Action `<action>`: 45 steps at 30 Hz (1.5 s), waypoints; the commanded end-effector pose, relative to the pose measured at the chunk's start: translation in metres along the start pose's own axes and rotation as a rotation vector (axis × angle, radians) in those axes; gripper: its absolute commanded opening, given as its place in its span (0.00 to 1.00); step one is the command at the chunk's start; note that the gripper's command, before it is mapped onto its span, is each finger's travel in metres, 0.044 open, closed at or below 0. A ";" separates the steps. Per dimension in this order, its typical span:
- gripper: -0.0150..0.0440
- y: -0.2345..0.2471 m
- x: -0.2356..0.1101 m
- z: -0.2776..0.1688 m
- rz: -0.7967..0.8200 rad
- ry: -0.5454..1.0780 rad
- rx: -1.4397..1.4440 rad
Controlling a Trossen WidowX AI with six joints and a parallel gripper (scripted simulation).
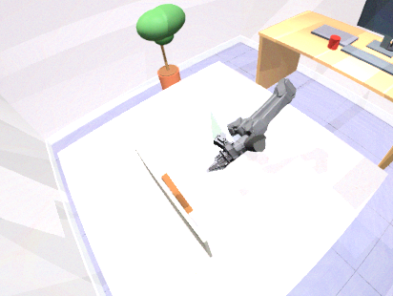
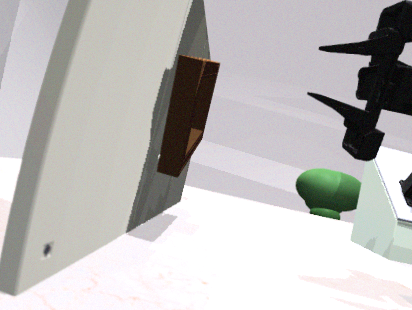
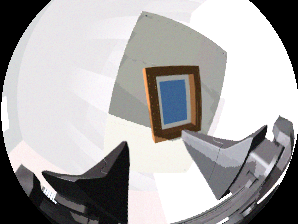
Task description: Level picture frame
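The picture frame (image 1: 176, 193) (image 2: 179, 115) (image 3: 155, 100), brown-orange around a blue picture, hangs on the front of the upright pale panel (image 1: 208, 247) (image 2: 100, 125) (image 3: 135, 45). In the wrist view it looks crooked: its top edge is not parallel to the panel's, and its right end sits higher relative to the panel. The screw and the notched strip are hidden behind it. My gripper (image 1: 209, 170) (image 2: 314, 71) (image 3: 155, 140) is open and empty. It stands in front of the frame, apart from it, with a wide gap in the top and exterior views.
A pale green block (image 2: 367, 215) stands below the arm. A potted plant (image 1: 169, 76) (image 2: 325, 190) is at the back. A wooden desk (image 1: 305, 29) with a red mug (image 1: 334, 42), a keyboard and a monitor stands at the back right. A small dark spot (image 2: 47, 249) marks the panel's lower corner.
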State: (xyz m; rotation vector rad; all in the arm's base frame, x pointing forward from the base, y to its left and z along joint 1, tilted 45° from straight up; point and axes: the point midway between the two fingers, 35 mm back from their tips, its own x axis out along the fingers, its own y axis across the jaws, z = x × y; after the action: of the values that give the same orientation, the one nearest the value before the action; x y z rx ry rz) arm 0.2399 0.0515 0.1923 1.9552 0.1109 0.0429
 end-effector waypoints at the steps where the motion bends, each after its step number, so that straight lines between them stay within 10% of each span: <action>1: 0.69 -0.023 0.016 0.002 0.022 -0.001 0.002; 45: 0.69 -0.024 0.097 0.002 0.029 0.002 0.002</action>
State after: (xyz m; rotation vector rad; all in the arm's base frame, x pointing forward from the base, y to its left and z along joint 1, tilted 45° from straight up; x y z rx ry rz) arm 0.3347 0.0672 0.1689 1.9653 0.0761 0.0620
